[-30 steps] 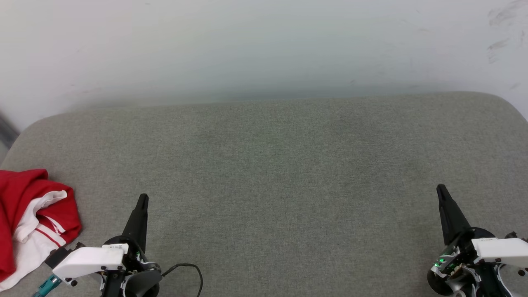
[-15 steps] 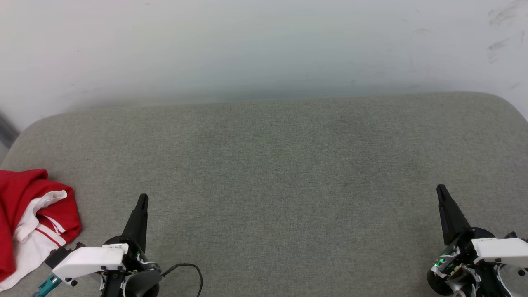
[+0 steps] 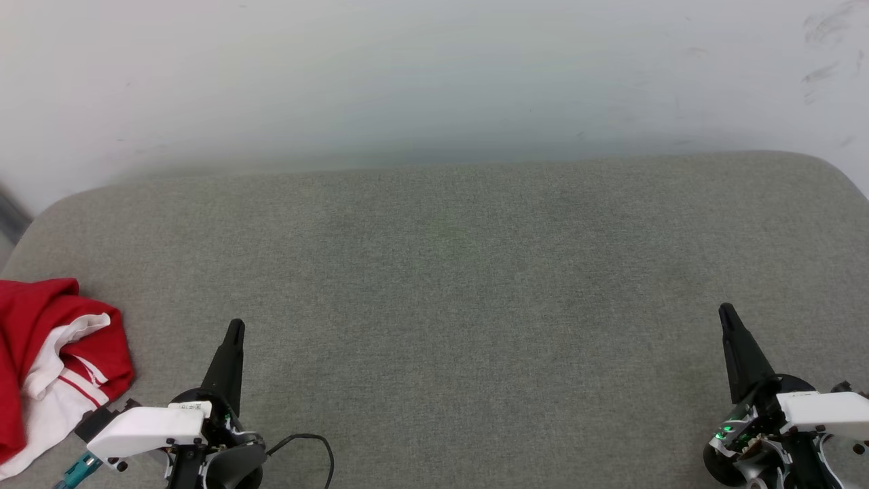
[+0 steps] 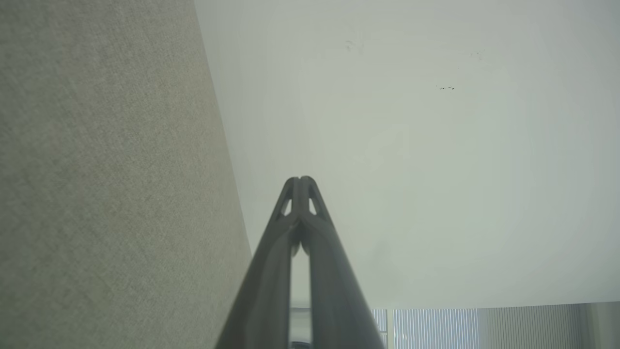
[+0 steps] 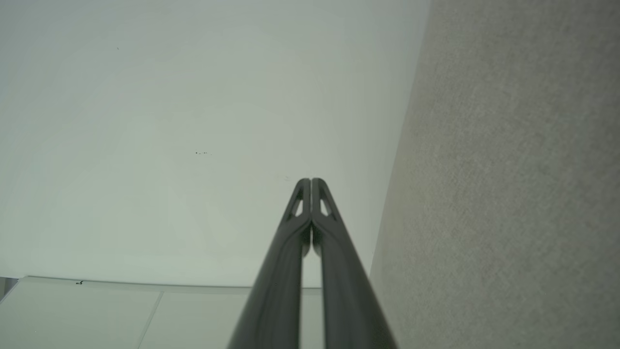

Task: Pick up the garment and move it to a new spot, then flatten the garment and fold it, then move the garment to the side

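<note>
A: How's my feed?
B: Bright, even, diffuse light here. A soft shadow bands the wall (image 3: 434, 146) low down. My wrist views bow at the edges; fingers (image 4: 269, 291) blur near the lens.

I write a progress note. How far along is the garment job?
Nothing looks done: the garment lies crumpled on the grey cushion, not flat, not folded. Nothing is in hand: the left end effector and right end effector are shut and empty. Left: pick up, move, flatten, fold, set aside.
</note>
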Controlling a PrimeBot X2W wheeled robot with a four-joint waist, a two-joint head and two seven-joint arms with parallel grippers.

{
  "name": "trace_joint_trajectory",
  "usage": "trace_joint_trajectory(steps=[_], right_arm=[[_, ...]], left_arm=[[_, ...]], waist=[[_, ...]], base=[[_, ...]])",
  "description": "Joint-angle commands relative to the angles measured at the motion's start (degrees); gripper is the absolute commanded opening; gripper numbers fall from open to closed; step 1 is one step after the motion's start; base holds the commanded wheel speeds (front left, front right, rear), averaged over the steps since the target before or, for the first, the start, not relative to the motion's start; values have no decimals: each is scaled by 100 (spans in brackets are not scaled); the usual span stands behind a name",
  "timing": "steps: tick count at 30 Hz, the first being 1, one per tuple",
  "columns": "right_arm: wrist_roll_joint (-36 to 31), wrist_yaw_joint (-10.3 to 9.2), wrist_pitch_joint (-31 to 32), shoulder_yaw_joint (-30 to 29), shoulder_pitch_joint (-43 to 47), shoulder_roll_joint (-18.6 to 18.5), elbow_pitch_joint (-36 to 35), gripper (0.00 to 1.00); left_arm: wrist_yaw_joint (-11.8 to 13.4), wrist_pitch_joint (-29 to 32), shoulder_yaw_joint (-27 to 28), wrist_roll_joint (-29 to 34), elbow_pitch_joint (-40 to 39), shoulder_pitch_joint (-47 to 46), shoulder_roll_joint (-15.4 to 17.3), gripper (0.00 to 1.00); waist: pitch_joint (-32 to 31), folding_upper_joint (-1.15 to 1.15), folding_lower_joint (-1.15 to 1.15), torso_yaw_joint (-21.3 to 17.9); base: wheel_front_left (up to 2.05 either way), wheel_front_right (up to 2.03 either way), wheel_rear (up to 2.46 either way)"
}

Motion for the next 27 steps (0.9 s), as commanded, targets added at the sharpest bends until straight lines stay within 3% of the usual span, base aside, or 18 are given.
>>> trace_joint_trajectory(steps=[1, 11, 12, 27], right_arm=[[22, 0, -3, 4, -56, 5, -2, 0], [22, 0, -3, 4, -56, 5, -2, 0], [-1, 1, -1, 2, 10, 0, 13, 100], [-303, -1, -409, 286, 317, -10, -239, 100]], left_arm=[[-12, 7, 8, 7, -1, -37, -6, 0], [-12, 7, 8, 7, -1, -37, -6, 0], [1, -1, -4, 0, 15, 6, -1, 100], [4, -417, -397, 256, -365, 241, -8, 100]], waist=[[0, 0, 0, 0], [0, 0, 0, 0], [0, 0, 0, 0], [-13, 0, 0, 42]], base=[[0, 0, 0], [0, 0, 0], [0, 0, 0], [0, 0, 0]])
